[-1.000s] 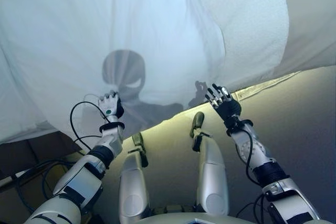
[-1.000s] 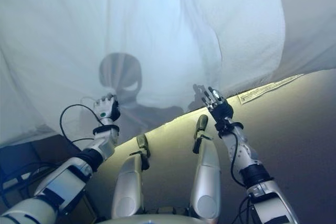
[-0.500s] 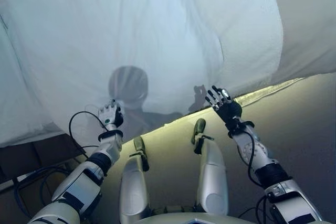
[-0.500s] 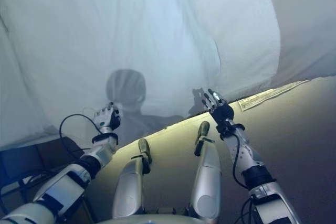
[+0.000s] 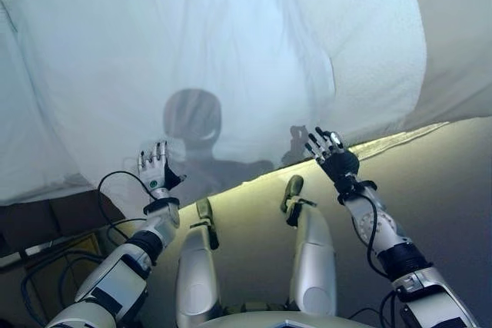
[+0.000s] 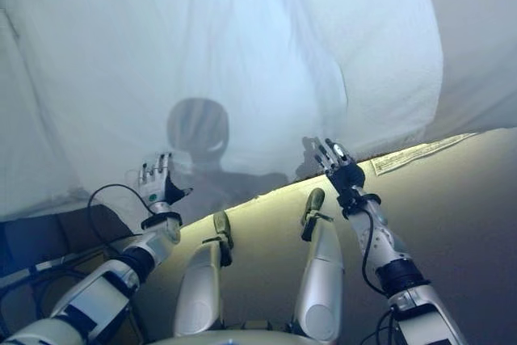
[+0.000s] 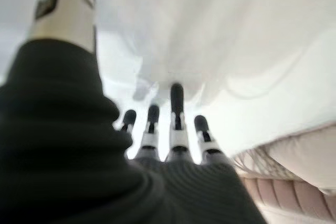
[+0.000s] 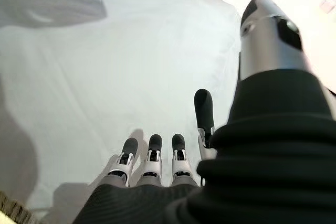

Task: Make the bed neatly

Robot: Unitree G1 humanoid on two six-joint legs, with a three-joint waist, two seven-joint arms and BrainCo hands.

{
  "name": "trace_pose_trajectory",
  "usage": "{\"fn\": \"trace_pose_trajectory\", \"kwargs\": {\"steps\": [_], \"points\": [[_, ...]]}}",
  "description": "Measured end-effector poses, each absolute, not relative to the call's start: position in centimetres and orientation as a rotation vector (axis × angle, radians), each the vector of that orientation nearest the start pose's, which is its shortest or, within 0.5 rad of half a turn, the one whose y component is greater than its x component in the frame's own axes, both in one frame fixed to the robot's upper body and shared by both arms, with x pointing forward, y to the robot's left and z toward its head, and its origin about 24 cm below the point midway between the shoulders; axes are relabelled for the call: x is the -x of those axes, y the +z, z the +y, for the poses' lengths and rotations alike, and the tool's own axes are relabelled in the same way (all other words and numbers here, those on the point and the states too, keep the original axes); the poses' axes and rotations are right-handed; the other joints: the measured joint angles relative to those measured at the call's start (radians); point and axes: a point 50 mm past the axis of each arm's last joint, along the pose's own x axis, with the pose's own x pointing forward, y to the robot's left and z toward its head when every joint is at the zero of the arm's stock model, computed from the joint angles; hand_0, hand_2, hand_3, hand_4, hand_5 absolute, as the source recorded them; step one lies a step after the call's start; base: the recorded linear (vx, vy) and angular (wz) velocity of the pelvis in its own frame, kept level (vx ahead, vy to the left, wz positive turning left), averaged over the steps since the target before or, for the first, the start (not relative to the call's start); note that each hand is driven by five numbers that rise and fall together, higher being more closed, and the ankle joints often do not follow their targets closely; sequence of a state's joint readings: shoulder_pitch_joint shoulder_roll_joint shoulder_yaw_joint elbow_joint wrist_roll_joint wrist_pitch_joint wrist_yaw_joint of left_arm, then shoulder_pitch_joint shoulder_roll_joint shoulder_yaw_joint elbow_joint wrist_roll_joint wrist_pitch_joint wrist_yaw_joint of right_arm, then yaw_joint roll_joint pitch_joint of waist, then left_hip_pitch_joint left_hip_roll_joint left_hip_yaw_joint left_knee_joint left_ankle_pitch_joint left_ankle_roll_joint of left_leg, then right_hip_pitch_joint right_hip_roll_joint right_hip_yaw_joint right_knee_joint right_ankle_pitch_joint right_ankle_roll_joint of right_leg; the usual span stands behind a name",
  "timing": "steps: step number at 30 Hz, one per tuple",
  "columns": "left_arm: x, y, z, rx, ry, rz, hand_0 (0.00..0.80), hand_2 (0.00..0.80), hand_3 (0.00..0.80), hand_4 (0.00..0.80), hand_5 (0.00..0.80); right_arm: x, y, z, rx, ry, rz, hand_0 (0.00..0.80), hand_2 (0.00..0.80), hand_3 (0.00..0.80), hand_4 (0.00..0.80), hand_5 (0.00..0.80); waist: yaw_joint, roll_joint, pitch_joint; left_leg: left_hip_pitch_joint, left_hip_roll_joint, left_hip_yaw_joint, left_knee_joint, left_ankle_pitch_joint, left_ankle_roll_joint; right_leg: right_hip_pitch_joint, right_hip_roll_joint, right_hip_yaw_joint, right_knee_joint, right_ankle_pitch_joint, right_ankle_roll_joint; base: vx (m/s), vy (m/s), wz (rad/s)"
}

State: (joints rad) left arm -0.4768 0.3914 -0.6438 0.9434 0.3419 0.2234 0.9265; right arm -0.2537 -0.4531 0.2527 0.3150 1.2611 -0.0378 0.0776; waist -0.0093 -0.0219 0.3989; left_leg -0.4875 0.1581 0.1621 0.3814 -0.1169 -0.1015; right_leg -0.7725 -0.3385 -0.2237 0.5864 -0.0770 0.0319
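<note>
A white sheet [image 5: 215, 44] covers the bed and hangs over its near edge, with long folds running toward the right. My left hand [image 5: 156, 170] is open with fingers straight, held over the sheet's near edge at the left. My right hand [image 5: 332, 155] is open too, fingers spread, over the sheet's near edge at the right. In the left wrist view the straight fingers [image 7: 176, 114] point at the bunched white sheet [image 7: 220, 51]. In the right wrist view the fingers [image 8: 152, 153] lie flat toward the smooth sheet [image 8: 105, 72]. Neither hand holds cloth.
A textured white cover [image 5: 384, 44] lies under the sheet at the right. The mattress side with a pale edge strip [image 5: 400, 140] runs below it. Dark floor with cables [image 5: 46, 243] shows at the lower left. A padded headboard shows in the left wrist view.
My left hand has uncurled from a loose fist to straight fingers. My right hand stays open near the same spot. The camera has shifted slightly.
</note>
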Motion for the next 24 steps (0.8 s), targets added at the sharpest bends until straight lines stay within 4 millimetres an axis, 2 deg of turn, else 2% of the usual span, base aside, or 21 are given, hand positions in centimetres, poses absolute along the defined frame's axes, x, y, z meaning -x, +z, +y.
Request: {"fn": "trace_pose_trajectory", "kwargs": {"steps": [4, 8, 13, 17, 20, 24], "points": [[-29.6, -0.8, 22.3, -1.315, 0.538, 0.082, 0.000, 0.000, 0.000, 0.000, 0.000, -29.8, 4.4, -19.3, -0.757, 0.140, 0.133, 0.000, 0.000, 0.000, 0.000, 0.000, 0.002, -0.007, 0.014, -0.051, 0.022, -0.001, 0.035, -0.007, -0.004, -0.035, 0.004, -0.018, 0.008, 0.000, 0.004, -0.041, -0.125, 0.00], [-29.7, -0.5, 21.7, -1.275, 0.531, 0.036, 0.000, 0.000, 0.000, 0.000, 0.000, -29.6, 4.3, -19.2, -0.788, 0.135, 0.138, 0.000, 0.000, 0.000, 0.000, 0.000, 0.000, -0.006, 0.036, -0.056, 0.037, -0.004, 0.035, -0.007, -0.003, -0.038, 0.017, -0.032, 0.010, -0.003, -0.002, -0.022, -0.030, -0.06], [-30.2, 0.0, 21.3, -1.262, 0.525, 0.010, 0.000, 0.000, 0.000, 0.000, 0.000, -29.8, 4.8, -19.6, -0.768, 0.141, 0.122, 0.000, 0.000, 0.000, 0.000, 0.000, -0.002, 0.004, 0.044, -0.061, 0.024, -0.008, 0.057, -0.005, -0.008, -0.054, 0.000, -0.020, 0.053, -0.020, -0.029, 0.000, 0.074, 0.04], [-30.4, 0.3, 21.4, -1.263, 0.533, 0.003, 0.000, 0.000, 0.000, 0.000, 0.000, -30.4, 6.4, -19.9, -0.754, 0.158, 0.072, 0.000, 0.000, 0.000, 0.000, 0.000, 0.000, 0.008, 0.046, -0.107, 0.020, -0.034, 0.103, -0.019, 0.004, -0.089, -0.001, -0.009, 0.071, -0.021, -0.030, -0.028, -0.031, -0.01], [-30.9, 0.9, 21.5, -1.259, 0.545, -0.009, 0.000, 0.000, 0.000, 0.000, 0.000, -30.5, 6.7, -20.3, -0.737, 0.158, 0.067, 0.000, 0.000, 0.000, 0.000, 0.000, -0.001, 0.007, 0.047, -0.153, 0.026, -0.049, 0.125, -0.033, -0.018, -0.128, 0.004, -0.010, 0.082, -0.021, -0.029, -0.037, -0.094, -0.01], [-31.8, 2.1, 21.8, -1.272, 0.563, -0.025, 0.000, 0.000, 0.000, 0.000, 0.000, -30.5, 6.8, -20.3, -0.733, 0.160, 0.064, 0.000, 0.000, 0.000, 0.000, 0.000, -0.002, 0.000, 0.059, -0.191, 0.031, -0.058, 0.139, -0.038, -0.013, -0.158, 0.012, -0.011, 0.080, -0.012, -0.027, -0.024, -0.025, -0.02]]}}
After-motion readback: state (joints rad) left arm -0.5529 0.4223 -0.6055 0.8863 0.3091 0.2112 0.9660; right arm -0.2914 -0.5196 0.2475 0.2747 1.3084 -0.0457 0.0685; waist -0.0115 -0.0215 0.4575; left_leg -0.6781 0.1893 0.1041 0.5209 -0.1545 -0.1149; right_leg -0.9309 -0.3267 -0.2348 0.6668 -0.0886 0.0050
